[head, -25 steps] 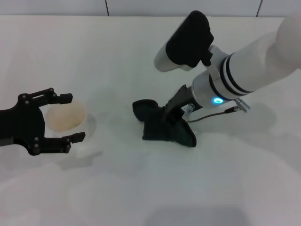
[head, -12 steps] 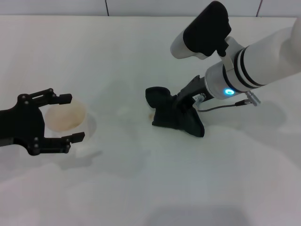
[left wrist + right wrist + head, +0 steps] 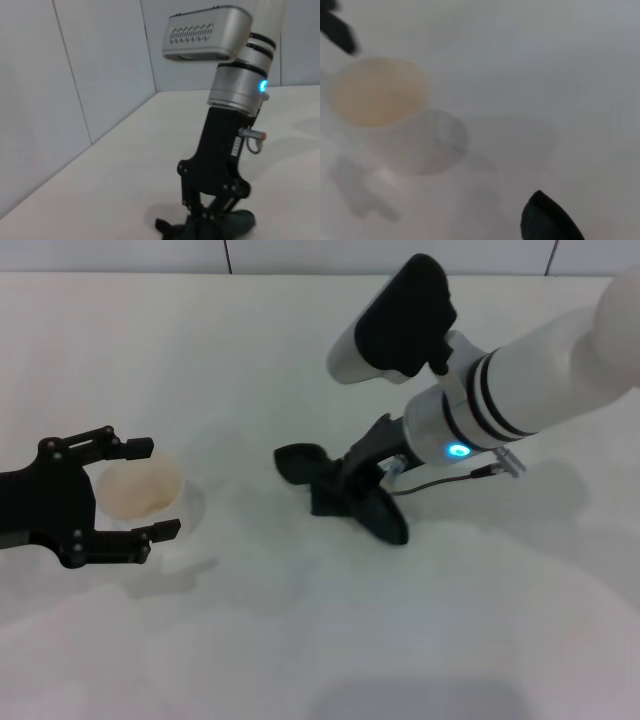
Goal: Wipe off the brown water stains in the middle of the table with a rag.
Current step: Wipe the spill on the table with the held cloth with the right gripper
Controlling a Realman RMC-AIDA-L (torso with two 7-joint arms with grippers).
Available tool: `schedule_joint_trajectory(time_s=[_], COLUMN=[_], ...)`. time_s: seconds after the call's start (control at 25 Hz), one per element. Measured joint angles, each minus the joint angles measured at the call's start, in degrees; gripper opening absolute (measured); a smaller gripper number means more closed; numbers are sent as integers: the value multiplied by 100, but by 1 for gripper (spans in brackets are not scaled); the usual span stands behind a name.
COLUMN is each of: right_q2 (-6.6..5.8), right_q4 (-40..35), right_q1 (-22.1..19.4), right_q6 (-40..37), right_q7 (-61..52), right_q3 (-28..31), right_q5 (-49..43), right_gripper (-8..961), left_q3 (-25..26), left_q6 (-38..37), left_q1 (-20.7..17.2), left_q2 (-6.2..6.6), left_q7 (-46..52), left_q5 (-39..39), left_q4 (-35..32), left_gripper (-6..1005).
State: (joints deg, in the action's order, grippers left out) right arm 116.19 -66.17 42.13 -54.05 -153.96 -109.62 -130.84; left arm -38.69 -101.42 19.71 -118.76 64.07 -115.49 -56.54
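Observation:
My right gripper (image 3: 347, 483) is shut on a dark rag (image 3: 380, 515) and presses it flat on the white table (image 3: 300, 640) near the middle. The left wrist view shows the same gripper (image 3: 212, 212) upright over the rag (image 3: 225, 225). A corner of the rag (image 3: 547, 220) shows in the right wrist view. No brown water stains show; the spot under the rag is hidden. My left gripper (image 3: 147, 490) rests open at the left, its fingers on either side of a translucent cup (image 3: 125, 495) of brownish liquid without touching it.
The cup (image 3: 377, 92) also appears in the right wrist view, with a left fingertip (image 3: 337, 30) beside it. A grey tiled wall (image 3: 300, 255) runs along the table's far edge.
The right gripper dragged the rag to the right, then back left and slightly nearer. A faint brown mark beside the rag half a second ago is now covered. The left arm stayed still.

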Motion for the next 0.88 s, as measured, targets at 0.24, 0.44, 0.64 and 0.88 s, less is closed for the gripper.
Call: schedule_joint_trajectory(time_s=[0.24,0.44,0.64,0.88], right_q2=[0,1,-19,-25], right_q4=[-274,-304,-249,-96], right_q1=[6,19,-49,-82], right_q6=[-205,-278,-11,266], right_q7=[11,13,14,15], right_q3=[-166,-241,-160,32], right_q5=[249,366,308,149], right_gripper=[89,88,89,94], left_q3=[1,3,3,3], left_q6=[0,0,2,6], left_q1=[-12,-15,-27,-29], left_q2=[3,0,-4,-6], left_q7=[0,-1,-1,-1], left_q5=[-5,-4,-4,-4], left_q4=[-4,-6,6,21], left_gripper=[894,894,894,893])
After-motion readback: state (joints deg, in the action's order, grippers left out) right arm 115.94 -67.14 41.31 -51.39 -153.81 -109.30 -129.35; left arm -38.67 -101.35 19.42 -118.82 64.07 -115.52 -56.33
